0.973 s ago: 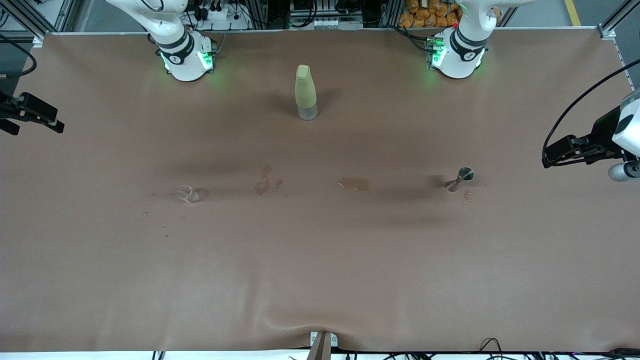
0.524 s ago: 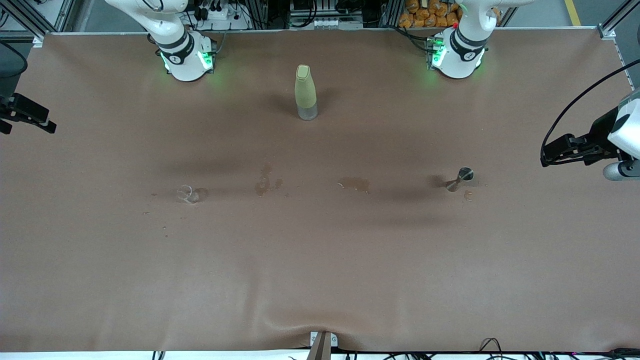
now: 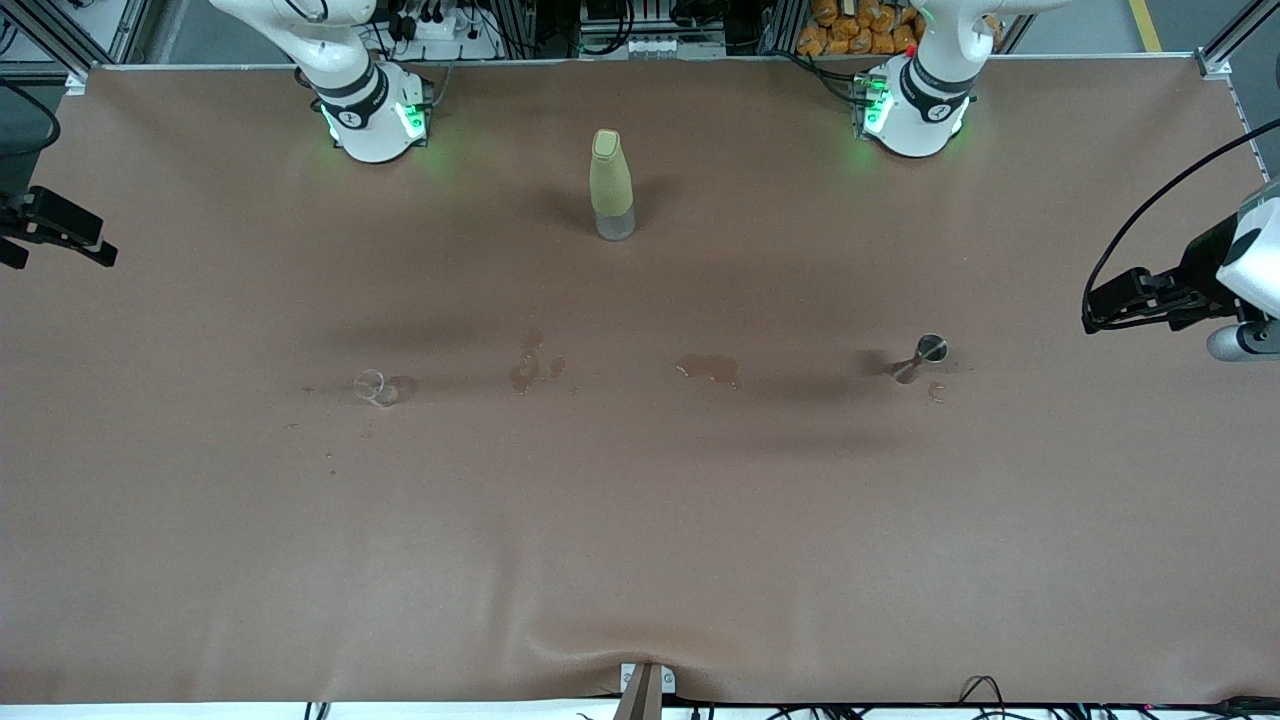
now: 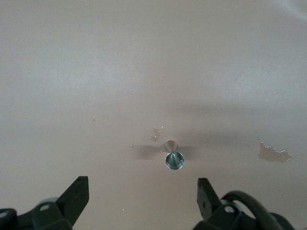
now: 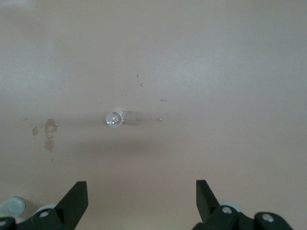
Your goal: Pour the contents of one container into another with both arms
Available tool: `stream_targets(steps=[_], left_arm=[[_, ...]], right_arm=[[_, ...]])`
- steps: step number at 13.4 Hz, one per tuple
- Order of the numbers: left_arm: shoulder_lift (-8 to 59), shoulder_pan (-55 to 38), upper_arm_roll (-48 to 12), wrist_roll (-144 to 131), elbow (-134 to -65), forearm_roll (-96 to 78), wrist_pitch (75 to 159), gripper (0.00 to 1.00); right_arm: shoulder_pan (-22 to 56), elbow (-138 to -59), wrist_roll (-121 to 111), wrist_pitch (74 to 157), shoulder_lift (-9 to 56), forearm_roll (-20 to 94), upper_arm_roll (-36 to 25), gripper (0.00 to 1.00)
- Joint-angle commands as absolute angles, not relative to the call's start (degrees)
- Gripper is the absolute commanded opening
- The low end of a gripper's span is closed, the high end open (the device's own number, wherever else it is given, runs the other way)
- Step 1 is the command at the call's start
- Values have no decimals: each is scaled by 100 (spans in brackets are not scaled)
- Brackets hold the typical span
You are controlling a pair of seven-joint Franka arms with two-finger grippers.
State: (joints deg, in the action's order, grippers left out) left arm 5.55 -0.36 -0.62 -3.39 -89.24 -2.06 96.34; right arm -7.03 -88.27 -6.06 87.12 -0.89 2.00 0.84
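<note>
Toward the left arm's end of the table, a small metal jigger (image 3: 920, 358) stands upright. A tiny clear glass (image 3: 372, 386) stands toward the right arm's end, and a capped bottle (image 3: 611, 185) is farther from the front camera, between the bases. The left gripper (image 4: 141, 190) hangs over the table edge by the jigger with its fingers wide apart and holding nothing. The right gripper (image 5: 141, 190) does likewise at its own end. Wet patches (image 3: 710, 369) lie between the vessels. This fits arms about to come in as well as arms drawn off after pouring. Either way, both vessels look light and easy to tip, so any grip should close squarely and low, and the cup being poured into should be held level.
</note>
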Motion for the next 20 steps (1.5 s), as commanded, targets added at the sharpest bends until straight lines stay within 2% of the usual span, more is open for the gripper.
stream_targets(steps=[1,20], left_arm=[[448,-79,9,-281,-9018,-211,9633,100],[448,9,9,-264,-9009,-255,9598,100]], right_arm=[[-615,-8675,-510,8613,-18,132,18,100],[-615,-8666,-518,8622,-9,123,18,100]])
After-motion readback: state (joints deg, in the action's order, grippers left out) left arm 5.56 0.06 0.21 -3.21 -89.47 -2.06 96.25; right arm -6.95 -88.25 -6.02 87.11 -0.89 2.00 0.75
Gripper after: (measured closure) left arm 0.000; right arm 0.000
